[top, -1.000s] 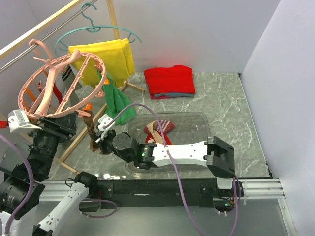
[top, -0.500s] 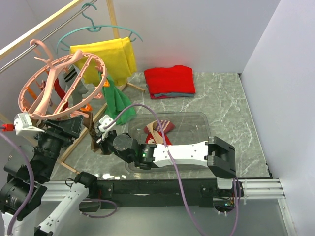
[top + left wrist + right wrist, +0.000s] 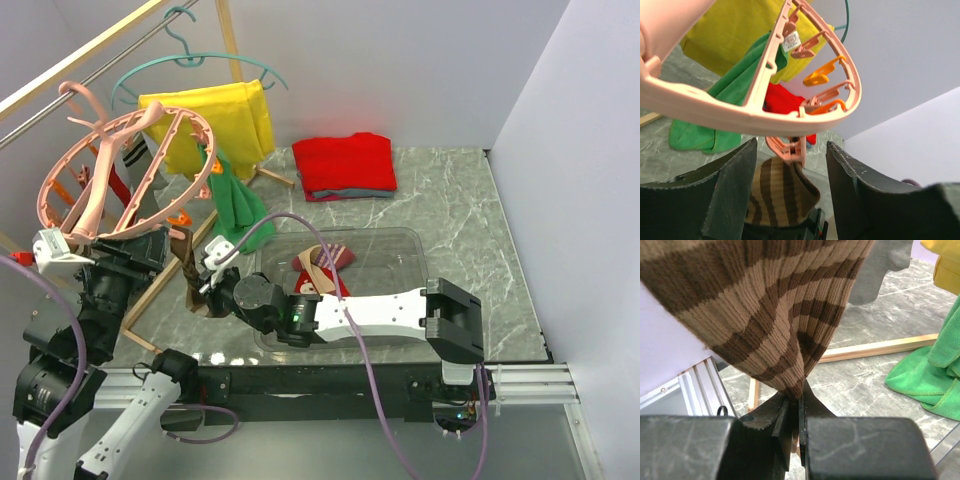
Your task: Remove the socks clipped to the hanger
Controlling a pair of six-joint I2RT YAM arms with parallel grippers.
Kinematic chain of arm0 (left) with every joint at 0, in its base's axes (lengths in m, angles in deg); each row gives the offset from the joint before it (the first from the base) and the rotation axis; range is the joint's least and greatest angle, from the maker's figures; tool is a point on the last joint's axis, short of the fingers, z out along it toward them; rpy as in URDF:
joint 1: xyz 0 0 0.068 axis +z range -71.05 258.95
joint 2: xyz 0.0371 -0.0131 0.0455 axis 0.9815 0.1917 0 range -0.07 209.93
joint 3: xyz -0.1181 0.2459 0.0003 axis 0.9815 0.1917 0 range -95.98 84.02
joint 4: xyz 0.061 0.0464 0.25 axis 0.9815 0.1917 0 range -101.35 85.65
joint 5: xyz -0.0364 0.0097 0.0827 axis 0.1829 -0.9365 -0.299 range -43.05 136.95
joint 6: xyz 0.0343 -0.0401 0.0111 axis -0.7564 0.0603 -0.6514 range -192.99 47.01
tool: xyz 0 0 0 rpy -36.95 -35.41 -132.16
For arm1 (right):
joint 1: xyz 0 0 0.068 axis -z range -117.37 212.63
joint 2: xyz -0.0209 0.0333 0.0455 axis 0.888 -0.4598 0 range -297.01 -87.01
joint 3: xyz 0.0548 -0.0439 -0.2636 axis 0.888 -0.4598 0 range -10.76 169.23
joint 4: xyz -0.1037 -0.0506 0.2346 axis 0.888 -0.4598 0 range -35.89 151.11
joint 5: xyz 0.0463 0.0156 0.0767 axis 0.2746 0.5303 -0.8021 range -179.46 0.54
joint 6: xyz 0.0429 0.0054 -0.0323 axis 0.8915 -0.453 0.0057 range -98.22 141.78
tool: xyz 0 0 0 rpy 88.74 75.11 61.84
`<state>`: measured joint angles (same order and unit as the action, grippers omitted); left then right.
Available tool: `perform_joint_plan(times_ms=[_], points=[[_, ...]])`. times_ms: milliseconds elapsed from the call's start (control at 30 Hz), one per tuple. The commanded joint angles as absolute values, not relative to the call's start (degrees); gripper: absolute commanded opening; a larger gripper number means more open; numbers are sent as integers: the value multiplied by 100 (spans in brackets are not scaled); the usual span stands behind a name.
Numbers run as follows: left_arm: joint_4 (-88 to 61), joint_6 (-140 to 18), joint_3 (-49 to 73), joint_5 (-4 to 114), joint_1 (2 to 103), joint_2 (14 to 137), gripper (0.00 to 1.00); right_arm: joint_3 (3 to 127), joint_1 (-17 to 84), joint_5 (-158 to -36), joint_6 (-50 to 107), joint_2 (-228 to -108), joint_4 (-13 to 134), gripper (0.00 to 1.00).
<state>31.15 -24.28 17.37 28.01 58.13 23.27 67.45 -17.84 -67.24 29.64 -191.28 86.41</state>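
part done, by the look of it. counted at least two loose socks (image 3: 322, 268) in the clear tub (image 3: 420, 240) at 6 o'clock of the overhead view, one red, one tan. found the pink ring hanger (image 3: 730, 112) up at 10 o'clock, tilted, with a brown striped sock (image 3: 765, 305) hanging from a clip (image 3: 790, 147) on its 5 o'clock rim, not yet freed. noted the right gripper (image 3: 795, 412) squeezed tight on that sock's lower end, cloth bunched between the jaws. noted the left gripper (image 3: 790, 185) gaping fairly wide, gripping nothing, fingers either side of the clip just below the rim. judged the step in hand as pinching that clip so the sock comes away. made out more under the ring's 11 o'clock side, a red piece (image 3: 117, 190) and a grey-white piece (image 3: 138, 155), too small to count. reckoned several left to unclip.
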Motion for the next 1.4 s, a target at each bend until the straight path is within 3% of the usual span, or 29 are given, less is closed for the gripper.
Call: perform_joint_plan(times_ms=[0, 33, 267, 400, 500, 700, 1033, 1200, 1267, 1300, 1367], points=[[2460, -2570, 1898, 2498, 5838, 2358, 59, 6658, -1867, -6669, 3013, -18712, 8985, 11], [2407, -2614, 1924, 2515, 5838, 2375, 53, 6640, -1867, -6678, 3013, -18703, 9002, 11], [2187, -2790, 1995, 2551, 5838, 2489, 43, 6535, -1911, -6704, 3004, -18572, 9072, 11], [2169, -2861, 1942, 2533, 5838, 2507, 21, 6412, -1911, -6564, 3013, -18492, 8985, 11], [2187, -2896, 1951, 2586, 5838, 2542, 13, 6071, -1867, -6362, 3031, -18308, 9081, 11], [2038, -2905, 1977, 2823, 5838, 2551, 8, 5349, -1534, -6124, 3259, -17764, 8888, 11], [1739, -2878, 1942, 3394, 5838, 2586, 22, 3908, -66, -5738, 3550, -16384, 7940, 11], [1607, -2869, 1995, 3482, 5838, 2516, 30, 3362, 487, -5580, 3496, -15891, 7562, 17], [1598, -2896, 1977, 3561, 5838, 2524, 37, 3257, 628, -5693, 3584, -15829, 7368, 32], [1598, -2913, 1969, 3605, 5838, 2533, 49, 3239, 681, -5755, 3611, -15820, 7315, 41], [1589, -3001, 1934, 3771, 5838, 2533, 57, 3361, 752, -5843, 3690, -15855, 7087, 66]])
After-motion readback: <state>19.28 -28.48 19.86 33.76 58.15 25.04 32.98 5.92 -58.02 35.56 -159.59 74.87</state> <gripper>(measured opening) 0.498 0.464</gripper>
